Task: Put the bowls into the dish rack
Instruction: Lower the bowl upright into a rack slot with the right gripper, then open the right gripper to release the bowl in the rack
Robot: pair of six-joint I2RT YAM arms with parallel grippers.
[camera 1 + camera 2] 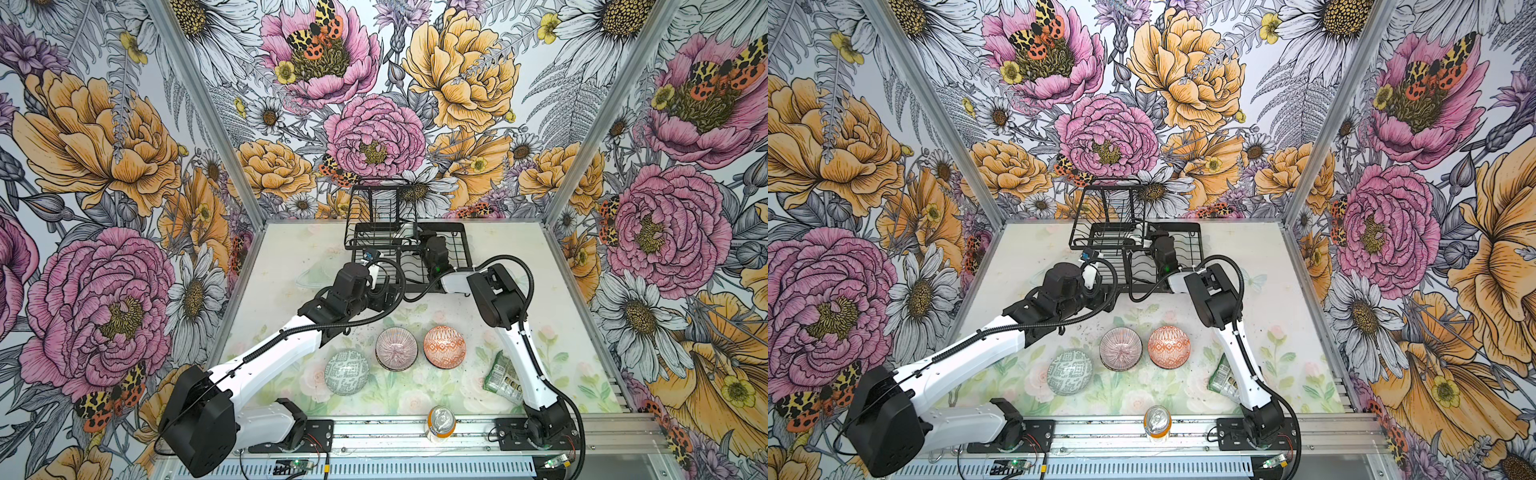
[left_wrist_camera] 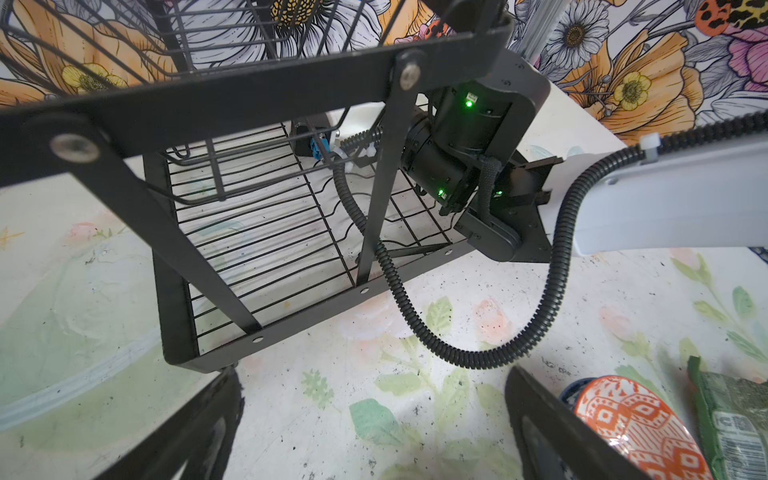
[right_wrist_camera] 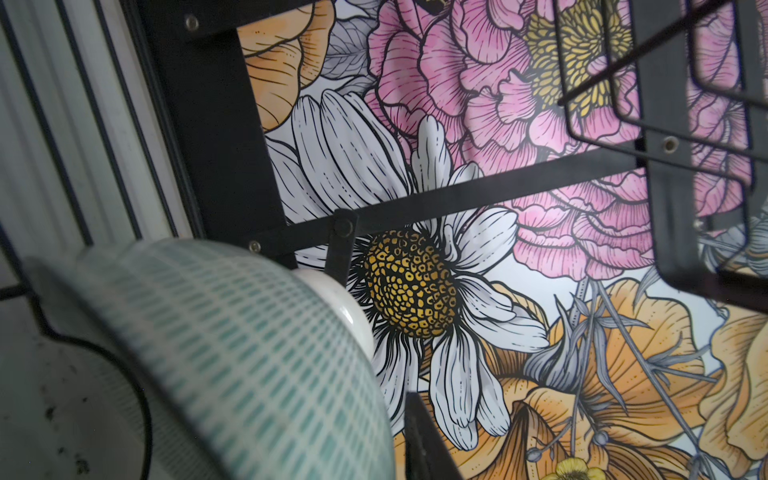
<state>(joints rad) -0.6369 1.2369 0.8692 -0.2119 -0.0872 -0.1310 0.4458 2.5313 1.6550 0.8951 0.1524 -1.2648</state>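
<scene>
Bowls: four seen. Teal bowl (image 3: 249, 353) is inside the rack (image 2: 208, 99) frame, tipped on edge, white foot ring showing, close against the right wrist camera; which slot it stands in cannot be told. Right arm (image 1: 494, 299) reaches into the rack's lower tier from the front right, under the raised basket. Right jaws: one jaw shows just beside the teal bowl's outer wall, the other is hidden by the bowl; gripping or loose, cannot tell. Left arm (image 1: 274, 353) ends at the rack's front left corner; left jaws spread wide, nothing between them, bare tabletop (image 2: 332, 415) below. In front of the rack, in both top views, three bowls rest upright on the tabletop: orange bowl (image 1: 445, 346) and pink bowl (image 1: 396, 348) side by side with a thin gap, maze bowl (image 1: 346, 372) farther from the rack, left of the pink. Packet (image 1: 500, 378) lies front right of the rack, beside the right arm's lower link. Can (image 1: 441, 419) stands farthest from the rack, on the front rail.
</scene>
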